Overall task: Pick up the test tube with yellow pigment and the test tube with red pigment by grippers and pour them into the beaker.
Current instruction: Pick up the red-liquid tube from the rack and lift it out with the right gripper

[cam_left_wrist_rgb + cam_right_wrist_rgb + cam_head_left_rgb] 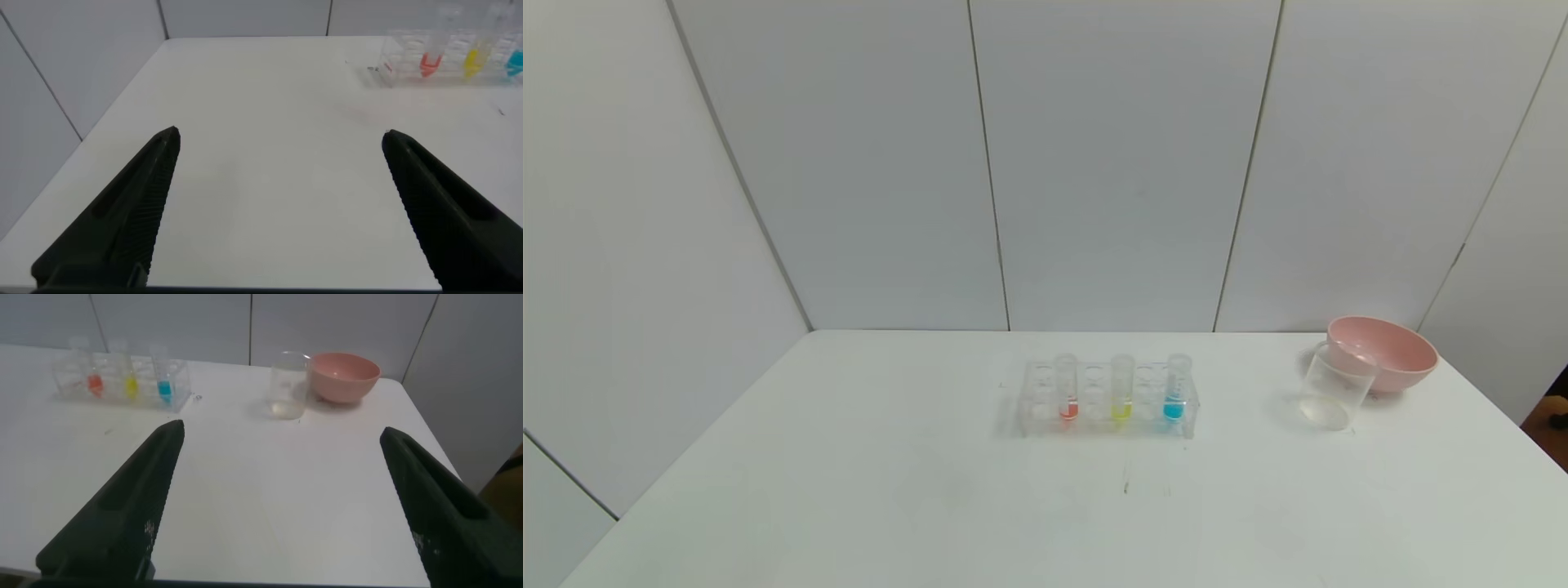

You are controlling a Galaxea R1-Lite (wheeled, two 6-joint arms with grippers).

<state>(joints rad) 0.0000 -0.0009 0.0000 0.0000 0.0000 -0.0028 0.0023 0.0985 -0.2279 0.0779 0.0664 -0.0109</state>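
Note:
A clear rack [1106, 425] at the table's middle holds three upright tubes. The red pigment tube [1067, 388] stands on the left, the yellow pigment tube [1121, 389] in the middle, a blue one [1175, 389] on the right. The clear beaker [1334, 385] stands to the right, and looks empty. Neither arm shows in the head view. My left gripper [279, 137] is open and empty over bare table, with the rack [445, 61] far ahead. My right gripper [282, 434] is open and empty, with the beaker [287, 385] and the rack [122, 378] ahead.
A pink bowl [1383, 353] stands right behind the beaker, near the table's far right corner; it also shows in the right wrist view [346, 375]. White wall panels close the back and left. The table's right edge runs just past the bowl.

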